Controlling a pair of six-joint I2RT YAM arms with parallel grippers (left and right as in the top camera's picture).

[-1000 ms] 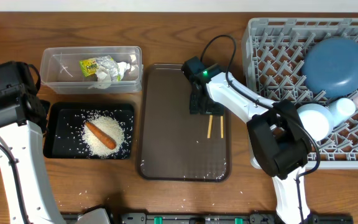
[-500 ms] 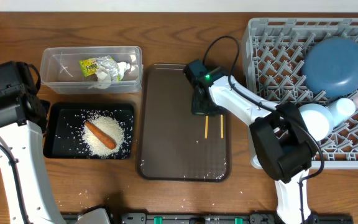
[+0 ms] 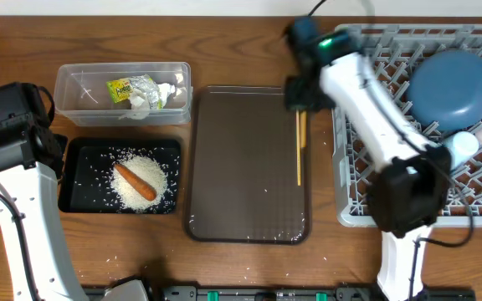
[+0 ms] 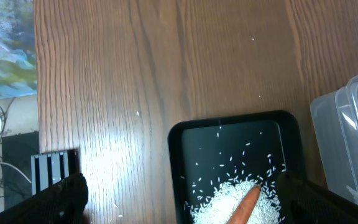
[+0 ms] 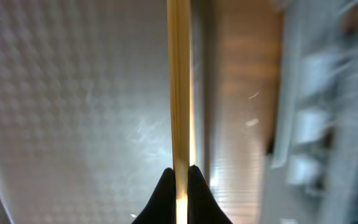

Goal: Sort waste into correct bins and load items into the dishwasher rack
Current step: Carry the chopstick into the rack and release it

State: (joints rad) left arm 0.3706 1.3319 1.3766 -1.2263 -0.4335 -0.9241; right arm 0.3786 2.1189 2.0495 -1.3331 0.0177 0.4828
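Right claw: my right claw (image 5: 179, 179) is pressed together on one wooden chopstick (image 5: 179, 81), pinching it near its middle. The wrist view is blurred, so I cannot see the other stick clearly there.
Chopsticks: seen from above, the held one runs in a straight line from the claw toward my side of the surface (image 3: 224, 42). It passes over the right-hand strip of the brown serving tray (image 3: 241, 167). The other one still lies on that tray.
Dishwasher rack: the grey dishwasher rack (image 3: 375, 58) stands just beside my right claw, on its right. The large blue plate (image 3: 452, 88) lies in it, further right and well apart from the claw.
Left claw: my left claw (image 4: 179, 186) is spread wide, with nothing gripped between the fingers (image 4: 61, 199).
Black tray: the black tray (image 4: 197, 155) lies on the surface under the gap of the left claw. The heap of rice (image 4: 219, 202) and the tip of the carrot (image 4: 248, 199) show between the fingers, with loose grains scattered around them.
Clear tub: the clear tub (image 4: 347, 124) sits to the right of the left claw, just beside the black tray. Inside it lie the yellow-green wrapper (image 3: 125, 87) and the crumpled paper (image 3: 159, 96), touching each other.
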